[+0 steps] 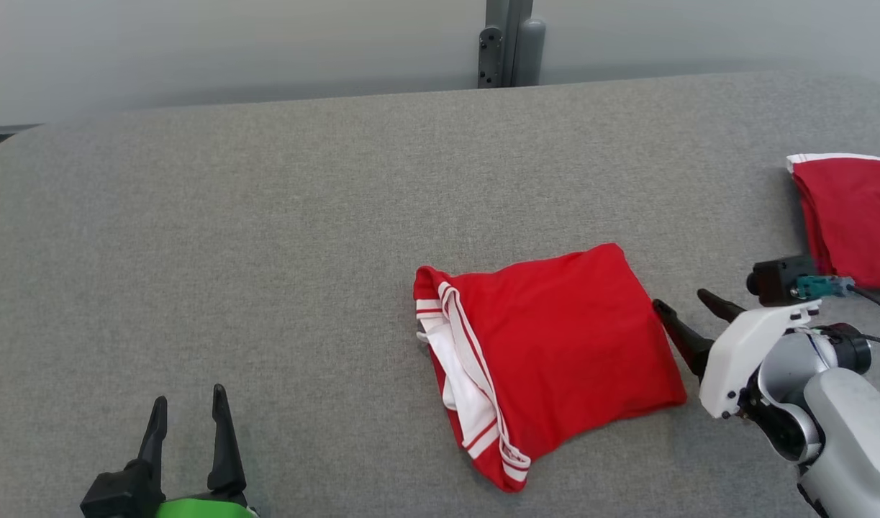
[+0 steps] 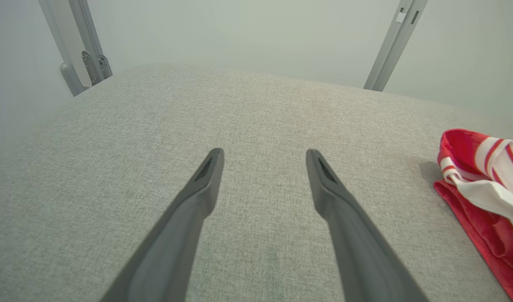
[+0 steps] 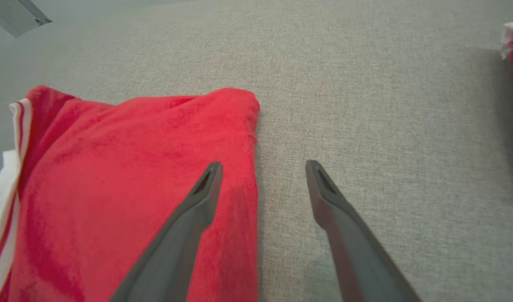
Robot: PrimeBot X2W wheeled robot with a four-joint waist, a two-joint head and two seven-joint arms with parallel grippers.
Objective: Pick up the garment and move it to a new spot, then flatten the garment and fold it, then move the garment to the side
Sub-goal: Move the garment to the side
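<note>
the red garment (image 1: 555,352) lies folded into a rough square a little right of the middle of the grey bench (image 1: 267,216). it is turned so its white-striped side faces left and its plain folded edge faces right. as i judge it, the coming move hinges on that plain edge. the right fingers (image 1: 677,327) sit just beside it, pointing in at the cloth, spread wide and holding nothing. in the right wrist view one finger hangs over the garment's red margin and the other over bare bench, so the edge runs between them. whether either touches i cannot tell. the left fingers (image 1: 224,432) are also spread and empty, well apart at the near left, with the garment off to their right. the right arm is plainly nearer. a second red garment (image 1: 853,216) lies at the far right edge. the folding looks done, so the shift aside is probably what remains.
</note>
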